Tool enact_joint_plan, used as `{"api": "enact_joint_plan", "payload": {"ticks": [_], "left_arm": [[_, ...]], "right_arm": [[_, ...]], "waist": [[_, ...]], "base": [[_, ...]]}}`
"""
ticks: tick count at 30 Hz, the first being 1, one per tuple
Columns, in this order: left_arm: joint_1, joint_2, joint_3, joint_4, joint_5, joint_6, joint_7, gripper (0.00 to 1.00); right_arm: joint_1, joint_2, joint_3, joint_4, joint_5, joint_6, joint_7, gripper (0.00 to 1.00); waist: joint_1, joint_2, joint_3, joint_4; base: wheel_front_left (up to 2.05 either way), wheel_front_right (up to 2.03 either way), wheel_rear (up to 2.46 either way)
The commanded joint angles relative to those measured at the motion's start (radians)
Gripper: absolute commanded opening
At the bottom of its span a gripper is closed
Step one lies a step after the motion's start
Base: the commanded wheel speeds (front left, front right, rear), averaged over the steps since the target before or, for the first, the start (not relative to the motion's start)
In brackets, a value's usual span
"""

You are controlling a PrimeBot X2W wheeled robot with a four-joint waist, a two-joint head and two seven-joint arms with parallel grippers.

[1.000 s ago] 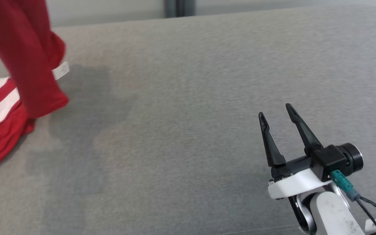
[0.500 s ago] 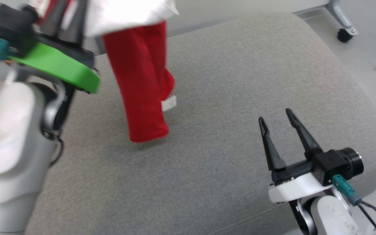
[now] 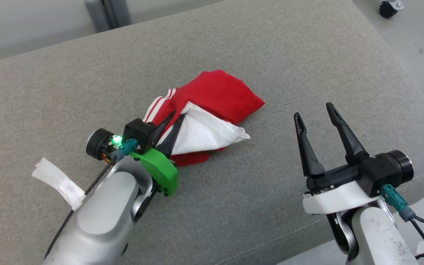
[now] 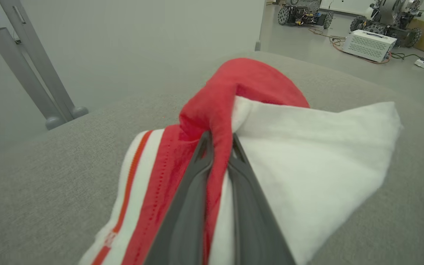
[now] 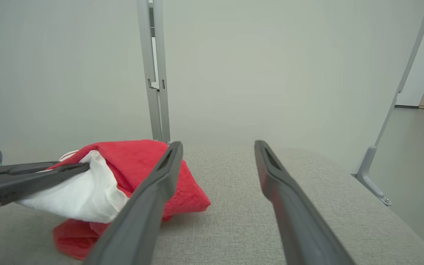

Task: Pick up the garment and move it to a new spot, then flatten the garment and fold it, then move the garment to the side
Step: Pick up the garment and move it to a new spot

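The garment [image 3: 219,92] is red with white stripes and a white panel, and it lies bunched in a heap near the middle of the grey cushion [image 3: 234,206]. My left gripper [image 3: 177,117] comes in low from the lower left and is shut on a red fold of it. In the left wrist view that fold [image 4: 248,77] is pinched between the two dark fingers of the left gripper [image 4: 220,136]. My right gripper [image 3: 313,111] stands open to the right of the garment, with nothing between its fingers. The right wrist view shows the garment [image 5: 134,158] left of the right gripper [image 5: 218,144].
The cushion rounds off and drops to the floor on the right and at the front. A grey metal post [image 3: 105,14] stands behind the cushion, and a caster wheel [image 3: 388,8] is at the far right. A white box [image 4: 368,44] and wheeled machines sit far off on the floor.
The head camera has swung. The garment, which hung from my raised left gripper, now rests in a heap on the cushion, with the left gripper lowered and still gripping it. The right gripper stays open.
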Motion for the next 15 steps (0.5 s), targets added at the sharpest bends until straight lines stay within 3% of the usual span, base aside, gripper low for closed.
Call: {"api": "enact_joint_plan", "payload": {"ticks": [1,3,4,5,9,15], "left_arm": [[0.001,-0.014,-0.006,0.030,0.016,-0.002,-0.012,0.00],[-0.008,-0.029,-0.012,0.069,0.024,-0.004,-0.020,0.02],[-0.012,-0.040,-0.012,0.090,0.027,-0.003,-0.022,0.41],[-0.012,-0.046,-0.009,0.101,0.030,0.004,-0.025,1.00],[0.016,-0.067,0.034,0.045,0.049,0.038,-0.028,1.00],[0.200,-0.054,0.179,-0.188,0.105,0.117,-0.028,1.00]], "right_arm": [[-0.016,-0.001,0.004,-0.003,0.002,-0.002,0.000,1.00],[-0.017,-0.001,0.003,-0.003,-0.001,-0.002,0.000,1.00],[-0.015,-0.001,0.003,0.000,-0.005,-0.002,0.000,1.00],[-0.013,-0.001,0.004,0.002,-0.007,-0.002,0.000,1.00],[0.006,-0.001,0.016,0.015,-0.015,-0.002,0.000,1.00],[0.043,-0.001,0.030,0.038,-0.027,-0.002,0.000,1.00]], "waist": [[0.0000,0.0000,0.021,0.012],[0.0000,0.0000,0.025,0.020],[0.0000,0.0000,0.023,0.029],[0.0000,0.0000,0.020,0.036],[0.0000,0.0000,-0.008,0.072],[0.0000,0.0000,-0.107,0.140]], "base": [[0.00,0.00,0.00],[0.00,0.00,0.00],[0.00,0.00,0.00],[0.00,0.00,0.00],[0.00,0.00,0.00],[0.00,0.00,0.00]]}}
